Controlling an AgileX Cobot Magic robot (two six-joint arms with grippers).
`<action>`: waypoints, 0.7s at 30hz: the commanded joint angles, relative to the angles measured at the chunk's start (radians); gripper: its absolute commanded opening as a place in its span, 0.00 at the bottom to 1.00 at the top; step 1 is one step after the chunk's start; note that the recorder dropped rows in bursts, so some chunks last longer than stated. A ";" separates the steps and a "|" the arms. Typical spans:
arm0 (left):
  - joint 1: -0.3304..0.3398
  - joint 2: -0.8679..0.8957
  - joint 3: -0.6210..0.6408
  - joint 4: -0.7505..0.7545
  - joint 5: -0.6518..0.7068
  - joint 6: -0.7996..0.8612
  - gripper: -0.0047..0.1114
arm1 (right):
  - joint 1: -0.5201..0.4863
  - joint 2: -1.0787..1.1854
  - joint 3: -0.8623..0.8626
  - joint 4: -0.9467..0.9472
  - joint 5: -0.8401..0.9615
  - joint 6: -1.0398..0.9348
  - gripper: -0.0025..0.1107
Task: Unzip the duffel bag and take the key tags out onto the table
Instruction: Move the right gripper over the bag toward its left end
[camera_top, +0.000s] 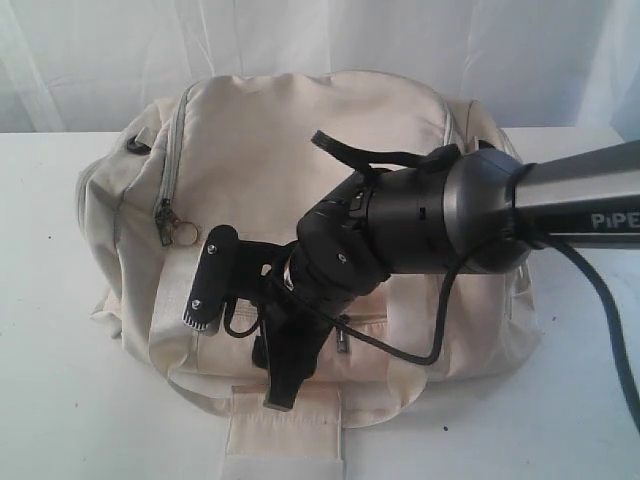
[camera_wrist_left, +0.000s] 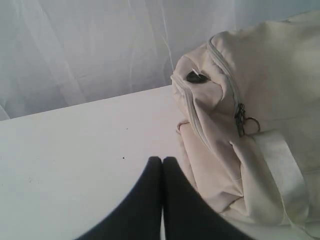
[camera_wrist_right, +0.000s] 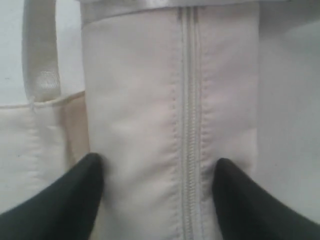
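Note:
The cream duffel bag (camera_top: 300, 150) lies on the white table (camera_top: 60, 400), and its main zip pull with a metal ring (camera_top: 178, 232) sits at the left end. My right gripper (camera_top: 240, 362) reaches across the bag's front with its jaws open. Up close, the two fingertips (camera_wrist_right: 92, 170) straddle a closed zip line (camera_wrist_right: 189, 125) on a cream panel and hold nothing. My left gripper (camera_wrist_left: 162, 161) is shut and empty above the table (camera_wrist_left: 75, 150), just beside the bag's end (camera_wrist_left: 210, 140). The key tags are hidden.
A satin webbing handle (camera_top: 285, 435) lies flat toward the front edge. Another handle strap (camera_wrist_right: 40, 50) runs beside the panel. A white curtain (camera_top: 100, 50) hangs behind the table. The right arm's black cable (camera_top: 400, 355) loops over the bag's front.

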 joint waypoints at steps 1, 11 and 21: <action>-0.007 -0.009 0.007 -0.003 -0.006 0.002 0.04 | 0.001 0.009 -0.004 0.003 0.030 0.057 0.22; -0.013 -0.009 0.007 -0.003 -0.005 0.002 0.04 | 0.008 0.007 -0.004 0.105 0.232 0.105 0.02; -0.017 -0.009 0.007 -0.003 -0.005 0.002 0.04 | 0.144 0.006 -0.004 0.125 0.365 0.105 0.02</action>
